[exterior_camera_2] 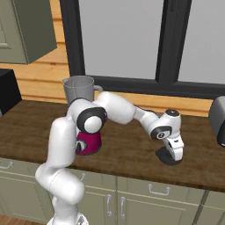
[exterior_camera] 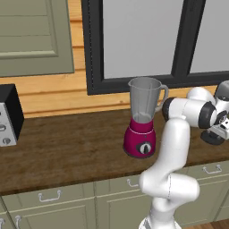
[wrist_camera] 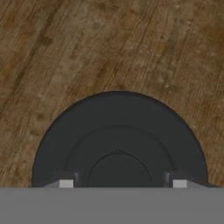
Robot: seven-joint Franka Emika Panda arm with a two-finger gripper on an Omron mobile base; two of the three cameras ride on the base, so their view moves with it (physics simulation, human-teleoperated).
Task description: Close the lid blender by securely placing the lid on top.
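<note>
Dark brown wood makes up the counter (exterior_camera: 67,152), which runs the full width of a simulated kitchen above pale green cabinet doors (exterior_camera: 49,210) with metal handles. Behind the counter is a wall of light wood planks and a large window (exterior_camera: 143,36) with a black frame.

The blender (exterior_camera: 142,118) stands upright on the counter, in front of the window. It has a rounded magenta base with a black round dial facing forward, and a tall clear grey jar with a side handle. The jar's top is open, with no cap on it.

The lid (exterior_camera_2: 168,157), a round black disc with raised rings, lies flat on the counter well to the right of the blender. The white robot arm rises in front of the blender and reaches right, so its gripper (exterior_camera_2: 174,158) points down directly over the lid. In the hand view, the lid (wrist_camera: 119,144) sits right beneath the camera, and the two finger tips (wrist_camera: 66,183) stand on either side of its raised centre, apart from one another. Whether they are pressing on the lid cannot be told.

A black and silver appliance (exterior_camera: 9,115) sits on the counter far to the left of the blender. Another grey appliance (exterior_camera_2: 218,121) sits at the right edge, beyond the lid.
</note>
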